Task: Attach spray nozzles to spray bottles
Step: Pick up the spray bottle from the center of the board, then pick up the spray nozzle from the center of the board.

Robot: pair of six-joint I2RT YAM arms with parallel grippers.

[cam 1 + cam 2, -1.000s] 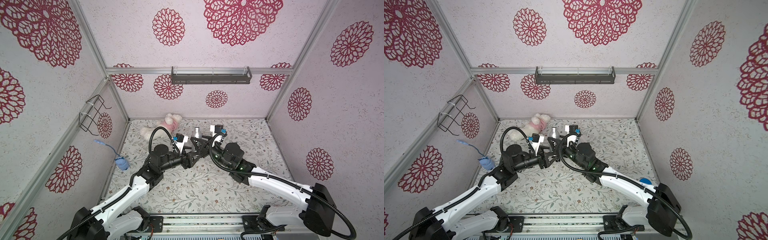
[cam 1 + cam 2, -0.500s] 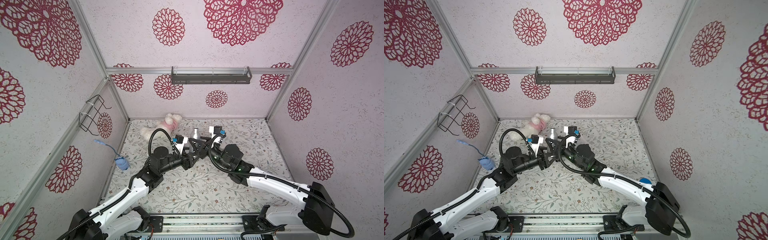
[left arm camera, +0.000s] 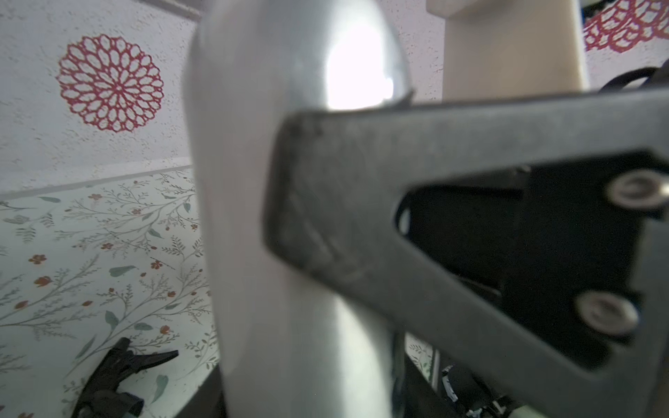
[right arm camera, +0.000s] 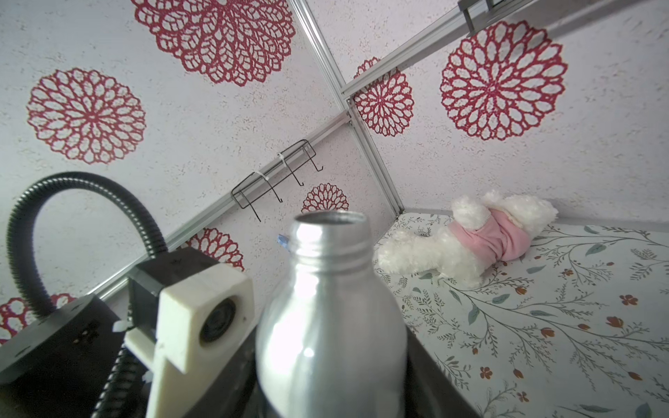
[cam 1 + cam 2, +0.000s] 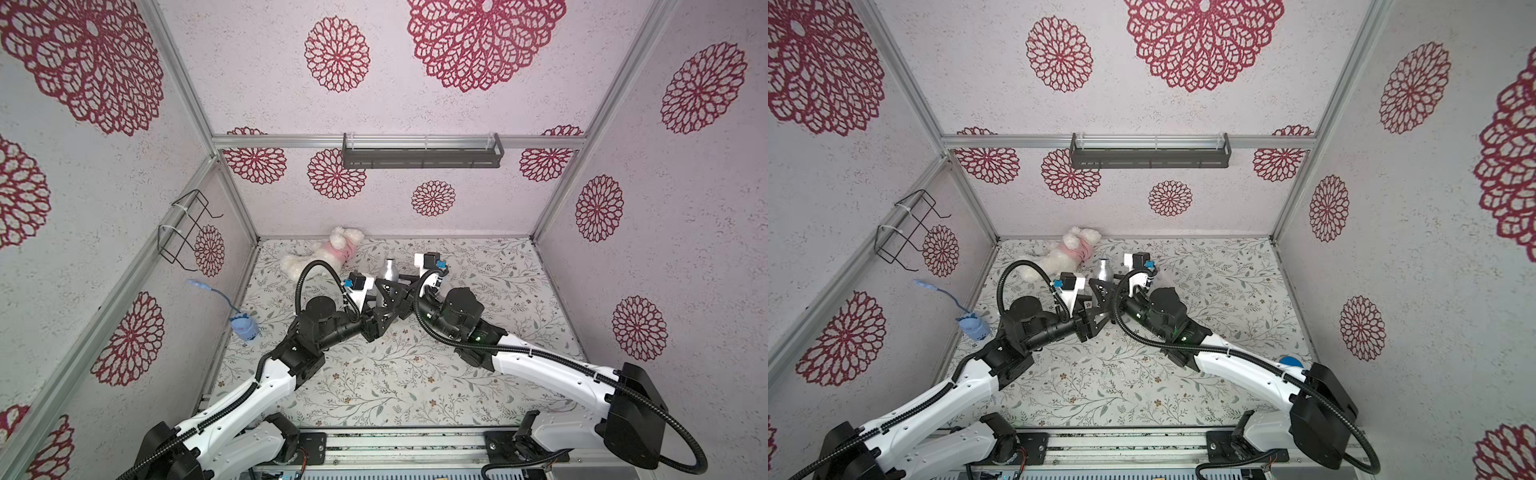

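Both arms have crept to the left and slightly toward the front since a second ago, and the left gripper [image 5: 380, 305] has drawn its jaws in on the silver bottle [image 5: 388, 272], which stands upright between the two wrists. In the left wrist view one dark finger [image 3: 362, 202] lies flat against the bottle's side, so the grip looks firm. The right gripper [image 5: 409, 297] sits just beside the same bottle from the opposite side, jaws partly apart; whether they touch the metal cannot be told.

The step in hand appears to be a handover: steadying the bottle in the left grip so the right arm is free. The neck is bare, with no nozzle fitted. The next move likely calls for the right gripper to release, back away and fetch the black nozzle [image 3: 119, 376], which lies on its side on the floral mat [image 5: 374, 386], below and beyond the left gripper.

Brushed aluminium gives the bottle a smooth, glossy skin, rounded shoulders and a threaded open mouth [image 4: 329, 220]; it may slip in a loose hold. A plush toy [image 4: 470, 242] lies behind.
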